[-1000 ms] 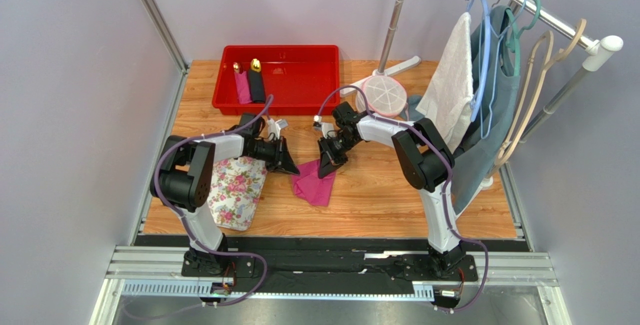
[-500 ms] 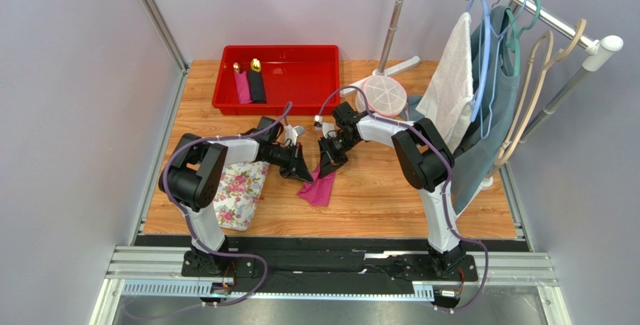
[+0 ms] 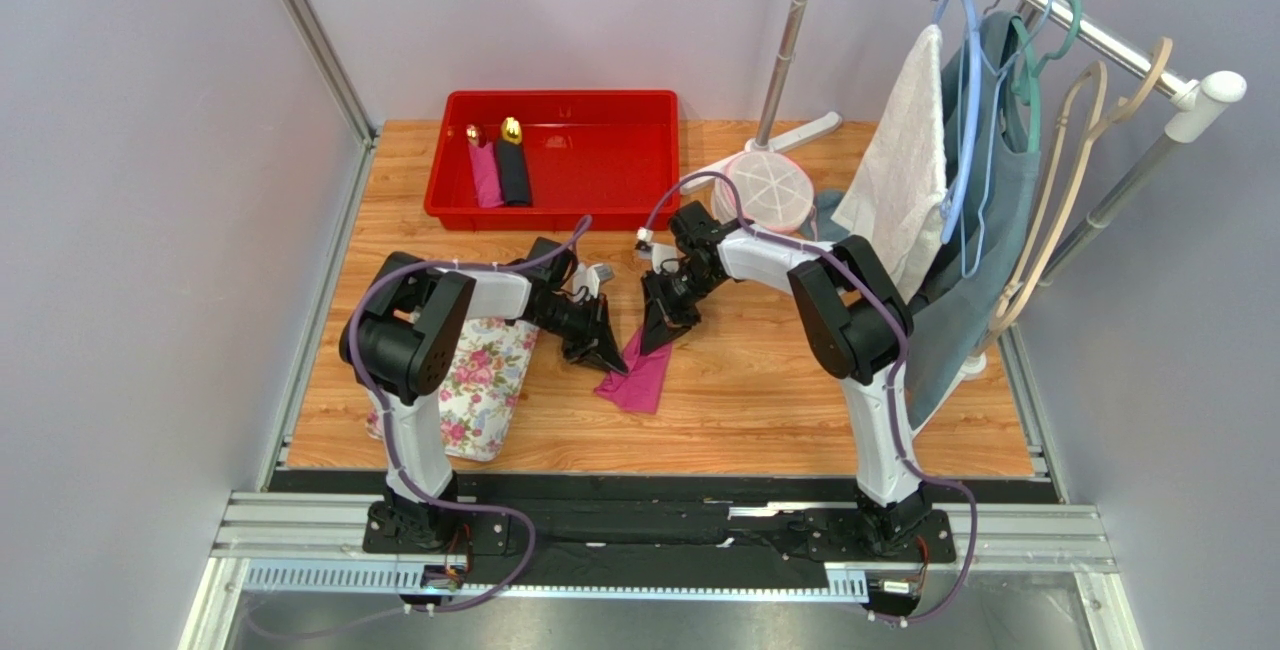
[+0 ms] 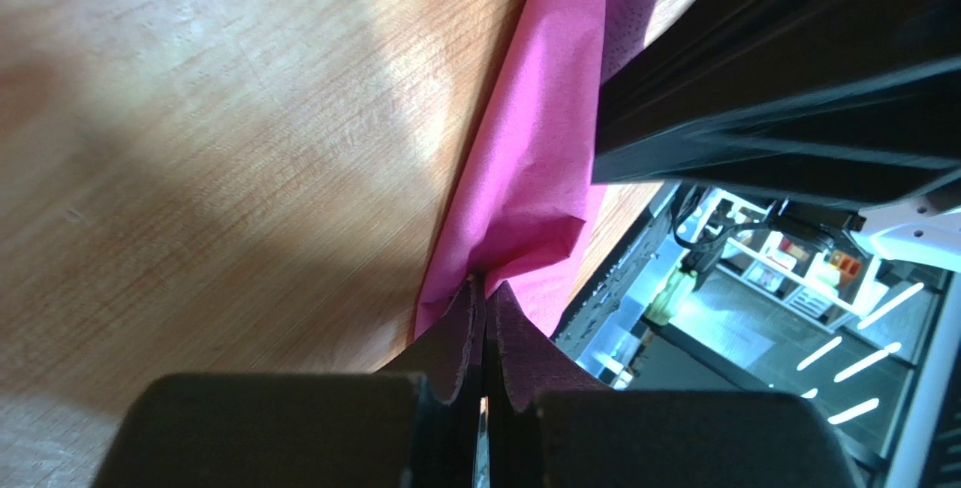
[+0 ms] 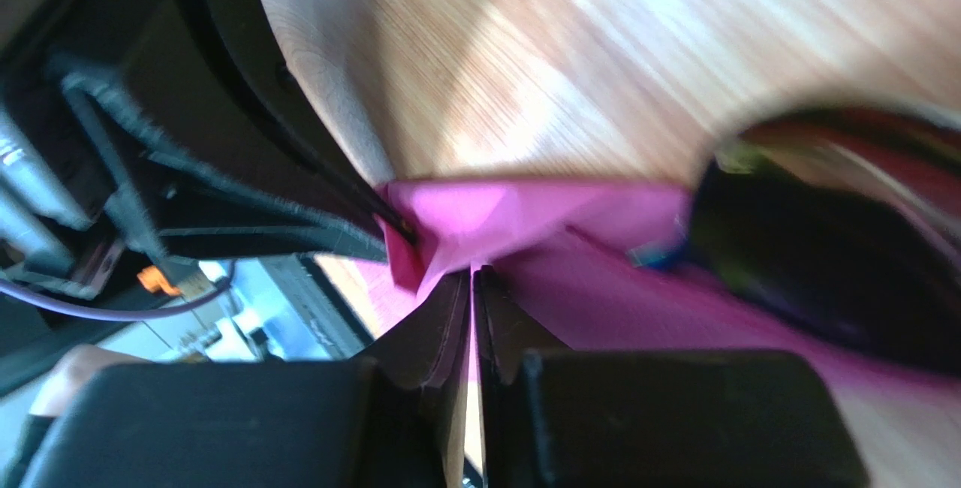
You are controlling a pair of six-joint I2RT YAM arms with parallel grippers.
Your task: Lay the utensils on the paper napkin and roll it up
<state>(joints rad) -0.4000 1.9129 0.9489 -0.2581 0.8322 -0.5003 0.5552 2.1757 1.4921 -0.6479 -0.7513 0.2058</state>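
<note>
Napkin point(image 3: 637, 377) seems thin, easily torn; we pinch its edge, left hand point(image 4: 485, 288) and right hand point(image 5: 472, 276) closed on it.

The left gripper point(image 3: 609, 355) and right gripper point(image 3: 657, 332) crowd each other tip to tip, with no passage between them. The floral cloth point(image 3: 478, 380) lies to the left of the left tool and the red bin point(image 3: 579, 211) beyond both. Bare tabletop point(image 3: 766, 395) opens on their near side.
</note>
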